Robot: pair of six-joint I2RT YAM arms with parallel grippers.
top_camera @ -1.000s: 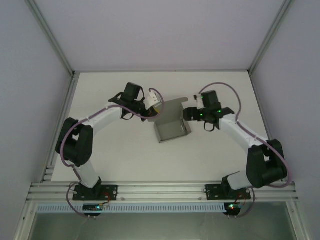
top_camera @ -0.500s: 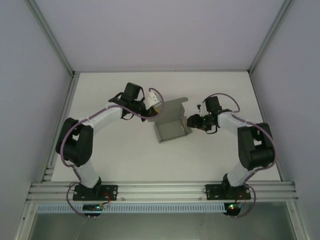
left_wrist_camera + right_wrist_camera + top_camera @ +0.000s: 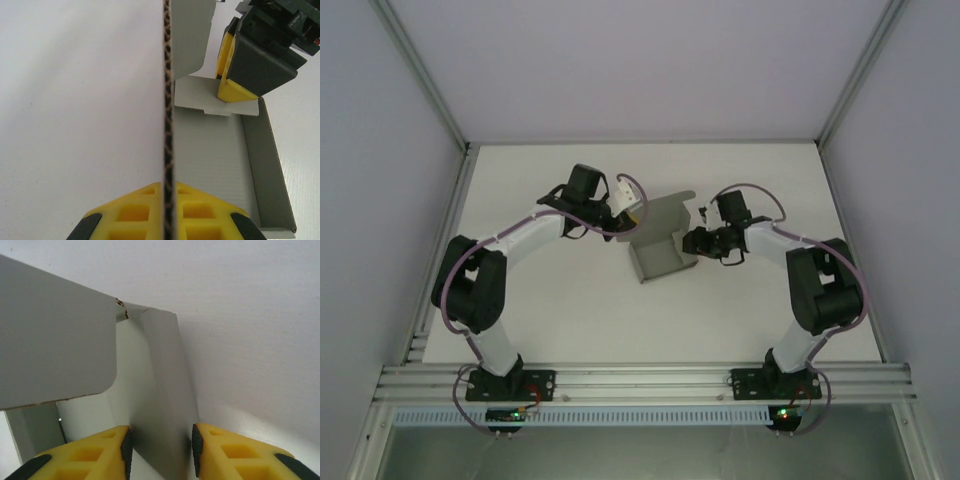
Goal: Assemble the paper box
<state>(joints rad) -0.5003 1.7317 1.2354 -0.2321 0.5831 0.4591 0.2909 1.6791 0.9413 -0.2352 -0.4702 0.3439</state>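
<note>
The paper box (image 3: pixel 660 255) lies near the middle of the overhead frame on the white table (image 3: pixel 550 310). We judge it about half built: its floor is flat, a long side wall and an end wall stand up, and a taller panel rises at its upper edge. The small tab by that panel looks untucked, so folding in and locking the remaining flaps is left. The left gripper (image 3: pixel 628 210), at the box's upper left, is clamped tight on the taller panel's left edge, seen edge-on between its yellow fingers (image 3: pixel 135 210). The right gripper (image 3: pixel 692 240) comes in from the right, its jaws parted astride the box's right wall, not pinching it. The left arm stretches long; the right is folded sharply at the elbow.
</note>
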